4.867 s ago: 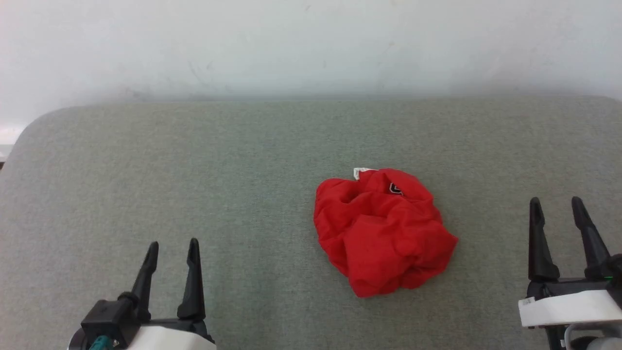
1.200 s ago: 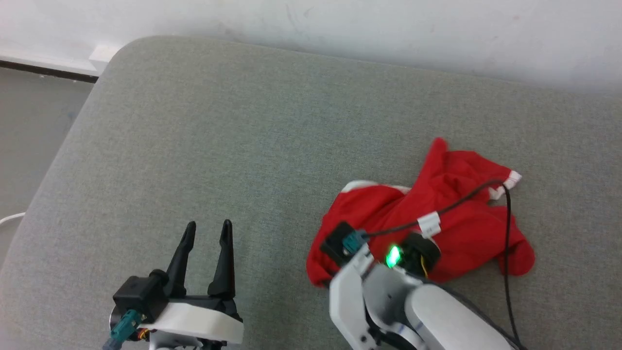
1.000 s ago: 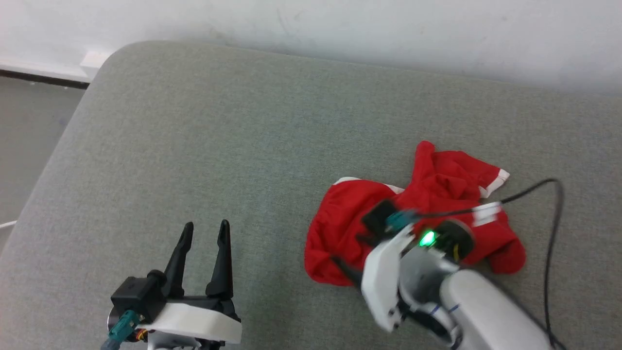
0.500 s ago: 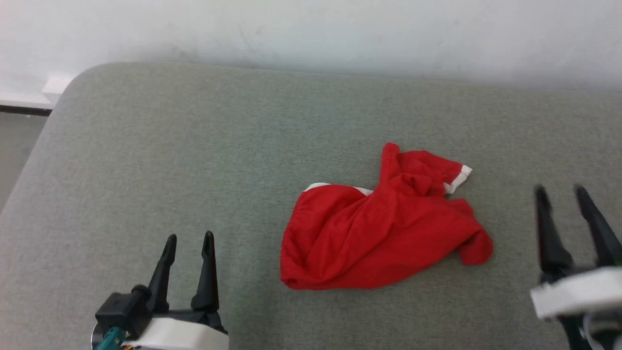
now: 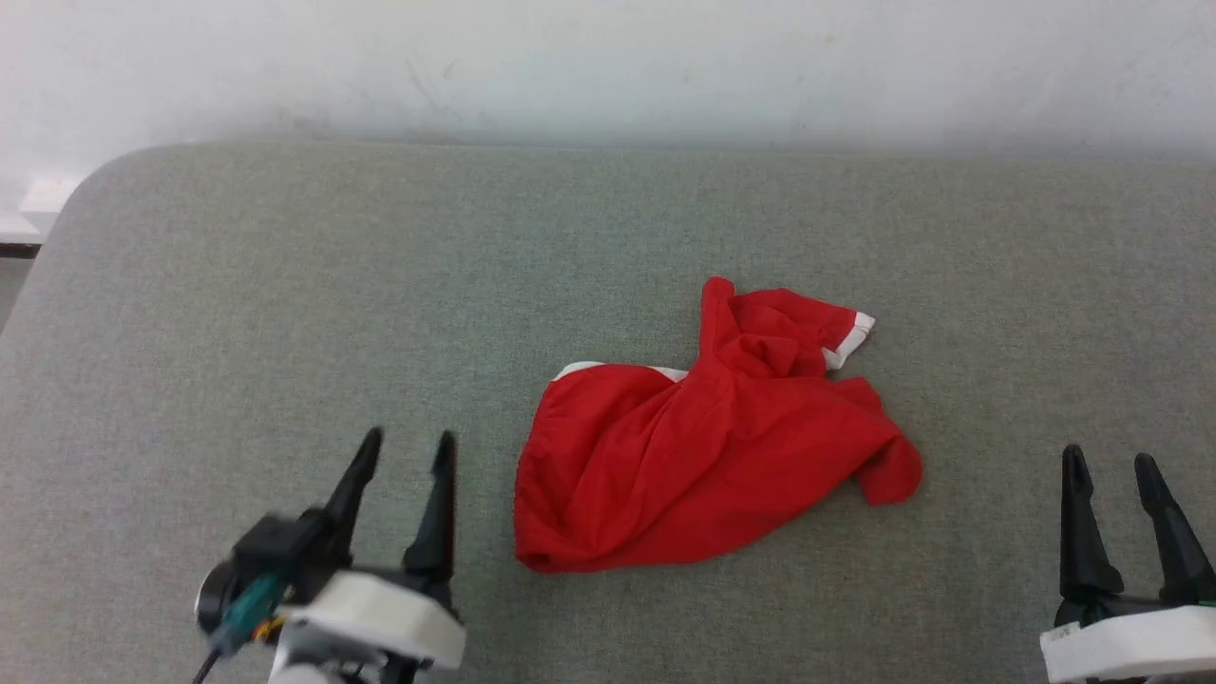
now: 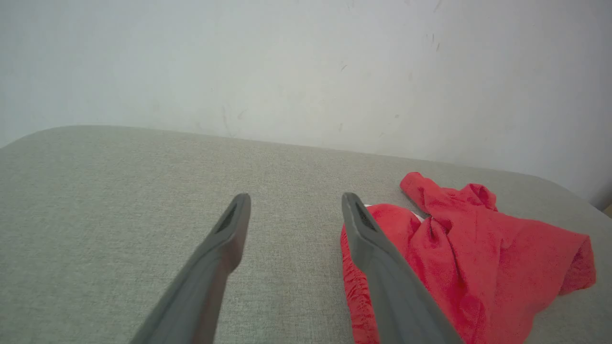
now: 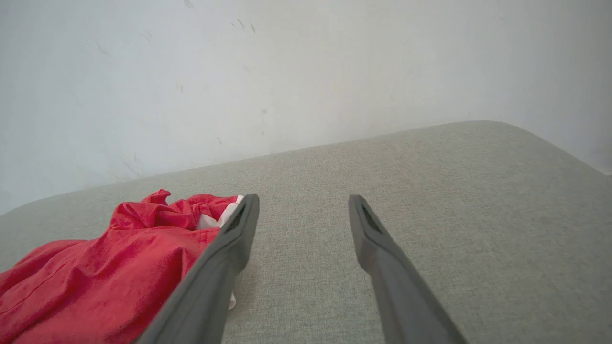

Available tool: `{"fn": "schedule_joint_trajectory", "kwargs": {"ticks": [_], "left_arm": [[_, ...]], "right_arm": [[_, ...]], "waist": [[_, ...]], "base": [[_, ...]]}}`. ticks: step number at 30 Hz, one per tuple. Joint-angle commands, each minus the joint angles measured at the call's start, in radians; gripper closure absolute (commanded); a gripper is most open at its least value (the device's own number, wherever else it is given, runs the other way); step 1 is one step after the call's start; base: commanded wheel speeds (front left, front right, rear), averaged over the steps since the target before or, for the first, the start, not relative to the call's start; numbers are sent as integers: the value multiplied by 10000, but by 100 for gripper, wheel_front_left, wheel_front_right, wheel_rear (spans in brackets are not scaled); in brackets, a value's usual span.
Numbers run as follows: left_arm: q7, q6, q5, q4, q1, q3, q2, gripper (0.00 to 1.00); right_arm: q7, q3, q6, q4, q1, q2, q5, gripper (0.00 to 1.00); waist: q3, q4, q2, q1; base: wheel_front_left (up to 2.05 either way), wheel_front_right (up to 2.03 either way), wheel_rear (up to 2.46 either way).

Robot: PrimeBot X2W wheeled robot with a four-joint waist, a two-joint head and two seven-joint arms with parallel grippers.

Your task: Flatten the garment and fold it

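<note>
Right hand (image 5: 1109, 458) released the garment (image 5: 703, 456), withdrew near-right, fingers spread | left hand (image 5: 408, 437) likewise unclenched, empty, near-left | garment lay mid tabletop (image 5: 285, 285), partly spread, far edge bunched | flattening unfinished, folding not begun

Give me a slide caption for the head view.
Rumpled red shorts lie on the grey cushion between the open left gripper and open right gripper.

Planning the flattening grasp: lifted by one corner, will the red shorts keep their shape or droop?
Likely droop: the shorts lie in soft creases, bunched at the far side, so the rest would probably hang. Probably light, since the thin cloth lies low on the cushion. Pushed, they would likely wrinkle on its woven cover rather than slide whole.
</note>
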Motion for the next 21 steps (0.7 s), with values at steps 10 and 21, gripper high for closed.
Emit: {"fn": "schedule_joint_trajectory", "kwargs": {"ticks": [10,21], "left_arm": [[3448,-394,-251,1284,-2684,-1333,467,0],[5954,-474,-554,3043,-3691,-2292,909,0]], "right_arm": [[-28,148,-9,250,-492,19,-13,0],[-106,245,-9,516,-809,20,86,0]], "waist": [[515,-194,-1,1],[873,-657,-1,1]], "base": [[0,0,0],[0,0,0]]}}
